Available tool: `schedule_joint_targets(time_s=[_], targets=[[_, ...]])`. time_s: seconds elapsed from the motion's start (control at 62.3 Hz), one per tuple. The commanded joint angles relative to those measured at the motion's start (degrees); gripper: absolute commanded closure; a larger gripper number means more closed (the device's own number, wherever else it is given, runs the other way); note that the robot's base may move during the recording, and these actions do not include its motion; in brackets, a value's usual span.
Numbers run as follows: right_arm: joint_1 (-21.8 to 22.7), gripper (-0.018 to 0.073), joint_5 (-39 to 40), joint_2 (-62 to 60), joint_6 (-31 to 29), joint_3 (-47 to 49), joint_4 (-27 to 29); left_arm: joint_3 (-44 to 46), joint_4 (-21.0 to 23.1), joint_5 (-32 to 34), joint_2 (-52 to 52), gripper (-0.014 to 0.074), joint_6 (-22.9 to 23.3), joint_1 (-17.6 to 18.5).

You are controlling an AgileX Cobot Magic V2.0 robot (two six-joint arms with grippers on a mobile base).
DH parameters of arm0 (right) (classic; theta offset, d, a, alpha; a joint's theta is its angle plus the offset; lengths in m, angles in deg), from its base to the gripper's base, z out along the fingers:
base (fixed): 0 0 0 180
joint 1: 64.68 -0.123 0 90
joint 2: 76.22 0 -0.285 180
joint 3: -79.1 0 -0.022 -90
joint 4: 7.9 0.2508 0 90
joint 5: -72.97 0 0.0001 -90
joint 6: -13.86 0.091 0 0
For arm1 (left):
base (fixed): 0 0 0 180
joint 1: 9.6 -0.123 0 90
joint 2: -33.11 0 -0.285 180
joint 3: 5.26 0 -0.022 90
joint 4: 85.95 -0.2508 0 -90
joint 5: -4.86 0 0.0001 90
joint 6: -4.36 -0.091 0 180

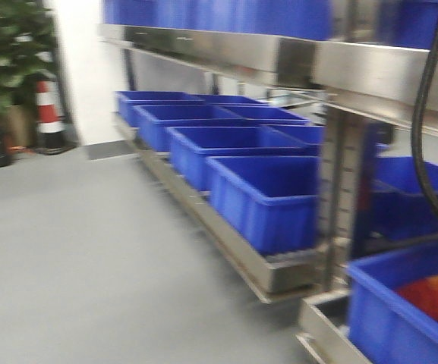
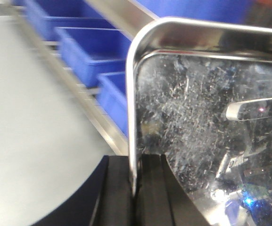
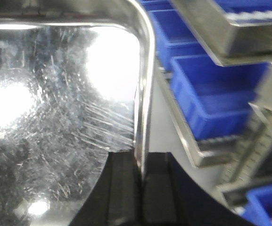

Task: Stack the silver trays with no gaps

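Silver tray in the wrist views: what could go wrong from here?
The left pincer and right pincer each pinch only a thin rim of the silver tray, so the slick steel could slip or tilt. The blue bins and steel shelf edge appear close beside it; a swing might clip them.

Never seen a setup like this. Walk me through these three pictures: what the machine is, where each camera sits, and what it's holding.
This is a two-armed robot on a wheeled base. The front picture looks ahead from its body: a steel rack carrying rows of blue bins above a grey floor. The other two pictures come from cameras on the wrists, looking along the black fingers. The left gripper is shut on the rim of a scratched silver tray. The right gripper pinches a tray rim the same way. It is probably one tray held from both sides, though no picture shows it whole.
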Motion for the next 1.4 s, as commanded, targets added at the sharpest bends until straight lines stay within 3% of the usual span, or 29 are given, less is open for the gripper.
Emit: schedule_joint_targets(time_s=[0.0,1.38], targets=[[-0.44,0.0637,4.9,-0.3,-0.91,-0.06,-0.02,0.95,2.24,2.1,-0.64,0.0614,0.07,0.64],[-0.44,0.0637,5.71,-0.3,-0.91,-0.06,-0.02,0.95,2.24,2.1,-0.64,0.0614,-0.05,0.64]])
